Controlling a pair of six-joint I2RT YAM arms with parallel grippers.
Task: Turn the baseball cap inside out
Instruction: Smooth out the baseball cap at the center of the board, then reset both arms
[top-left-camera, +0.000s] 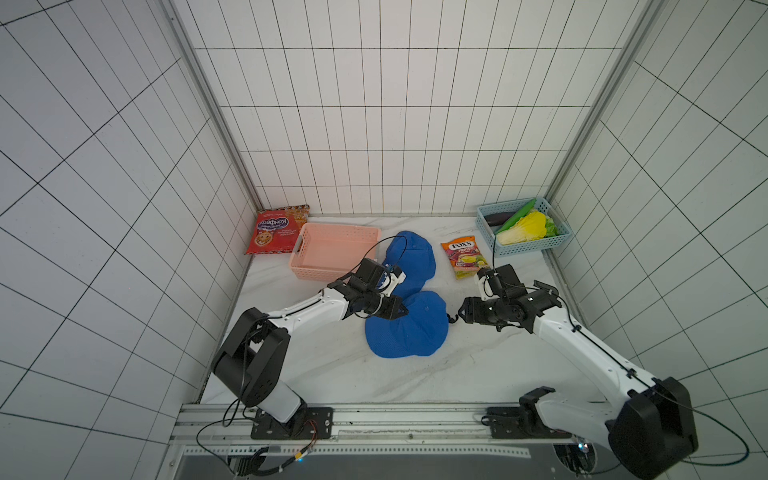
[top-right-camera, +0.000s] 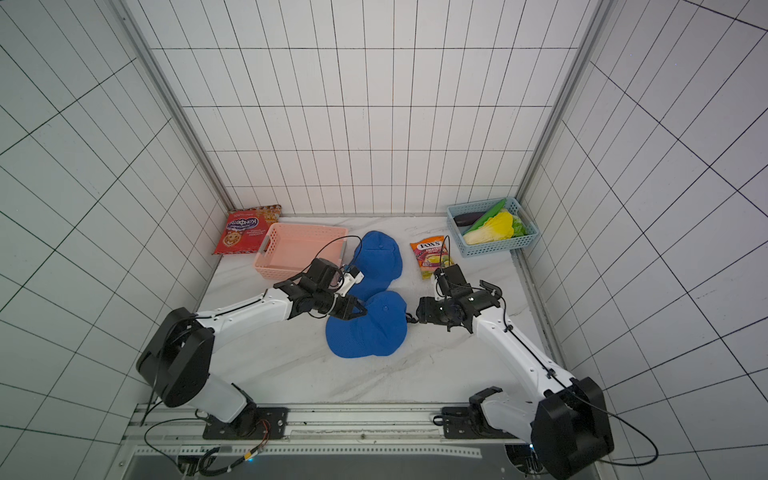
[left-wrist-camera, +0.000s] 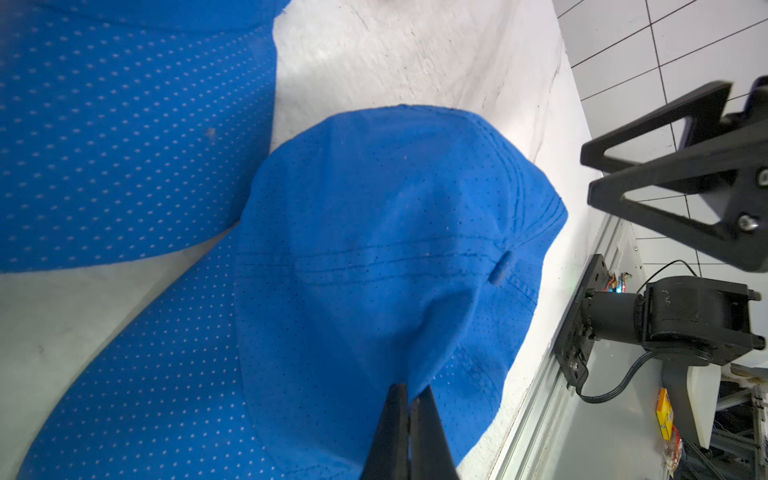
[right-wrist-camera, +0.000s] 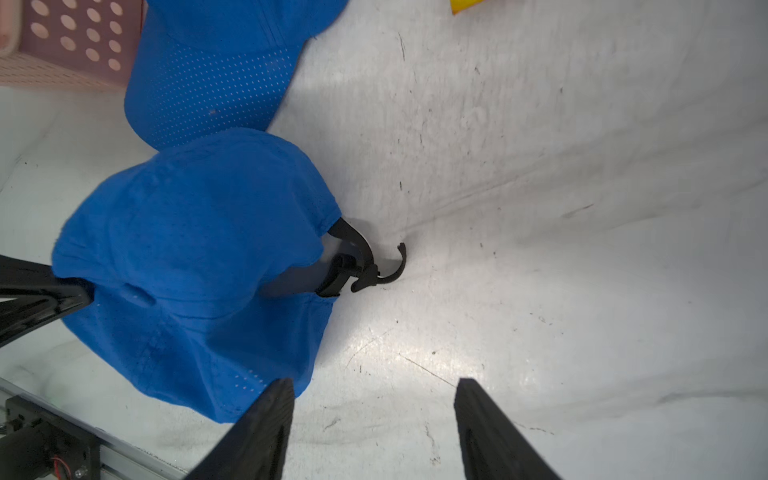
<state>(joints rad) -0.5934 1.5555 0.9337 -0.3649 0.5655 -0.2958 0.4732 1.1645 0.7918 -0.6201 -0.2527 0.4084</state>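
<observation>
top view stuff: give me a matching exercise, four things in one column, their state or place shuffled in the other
1 left pincer
2 right pincer
3 blue basket
4 red snack bag

a holds vegetables
b open, holding nothing
c beside the pink basket
d shut on the near blue cap

Pairs: 1-d, 2-b, 3-a, 4-c

Matt perforated blue cloth cap (top-left-camera: 409, 332), scuffed marble-look table (top-left-camera: 478, 374), pink plastic basket (top-left-camera: 318, 271), glossy red snack bag (top-left-camera: 274, 232)

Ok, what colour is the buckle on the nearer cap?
The buckle is black, clearest in the right wrist view.
</observation>
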